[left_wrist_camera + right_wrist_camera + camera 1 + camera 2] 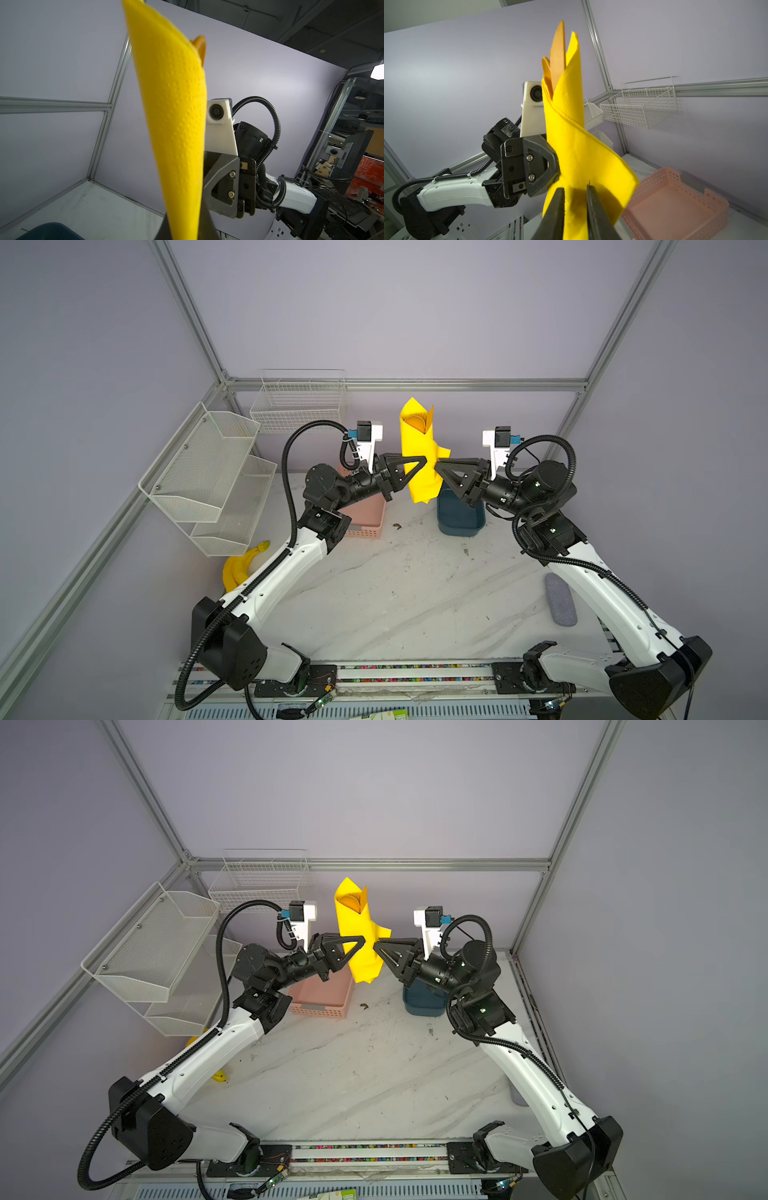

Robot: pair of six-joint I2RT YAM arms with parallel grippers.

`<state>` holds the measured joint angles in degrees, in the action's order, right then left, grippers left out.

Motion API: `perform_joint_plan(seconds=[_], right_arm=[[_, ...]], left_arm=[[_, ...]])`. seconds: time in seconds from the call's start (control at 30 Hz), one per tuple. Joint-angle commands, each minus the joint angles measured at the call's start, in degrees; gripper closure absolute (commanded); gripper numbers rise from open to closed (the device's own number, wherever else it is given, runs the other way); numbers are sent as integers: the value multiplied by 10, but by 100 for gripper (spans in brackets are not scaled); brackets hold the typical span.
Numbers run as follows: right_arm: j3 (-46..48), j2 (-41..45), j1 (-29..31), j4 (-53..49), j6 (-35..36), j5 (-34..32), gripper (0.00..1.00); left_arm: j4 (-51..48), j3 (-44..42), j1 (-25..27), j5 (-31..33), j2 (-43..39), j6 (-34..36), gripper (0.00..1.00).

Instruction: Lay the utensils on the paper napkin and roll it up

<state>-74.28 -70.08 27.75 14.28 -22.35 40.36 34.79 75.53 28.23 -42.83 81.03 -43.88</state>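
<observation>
The paper napkin [417, 456] [357, 936] is rolled into a bright yellow tube and stands upright in the air above the table's back. Orange-gold utensils poke out of its top: a spoon bowl [414, 422] [200, 44] and a knife blade [558, 56]; I cannot make out a fork. My left gripper [419, 462] [185, 230] is shut on the roll's middle from the left. From the other side, my right gripper [437, 467] [575, 191] meets the roll at its loose flap, its jaws narrowly apart with napkin filling the gap.
Below the roll sit a pink basket [365, 518] and a dark blue bin [459, 518]. White mesh shelves [208, 477] and a wire basket [299, 406] hang at the back left. Bananas [241, 568] lie left, a grey pad [561, 605] right.
</observation>
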Motion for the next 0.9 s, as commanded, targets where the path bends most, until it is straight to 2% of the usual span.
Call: perform_joint_plan(seconds=[0.0,0.3,0.87], right_arm=[[-10,5,-1,-5,1,27,75],[1,2,-1,-18,7,39,72],[18,13,-1,-69,21,35,84]], left_arm=[[26,26,-4,8,-16,8,91],[30,33,-4,5,-10,5,91],[35,38,-4,11,-11,1,91]])
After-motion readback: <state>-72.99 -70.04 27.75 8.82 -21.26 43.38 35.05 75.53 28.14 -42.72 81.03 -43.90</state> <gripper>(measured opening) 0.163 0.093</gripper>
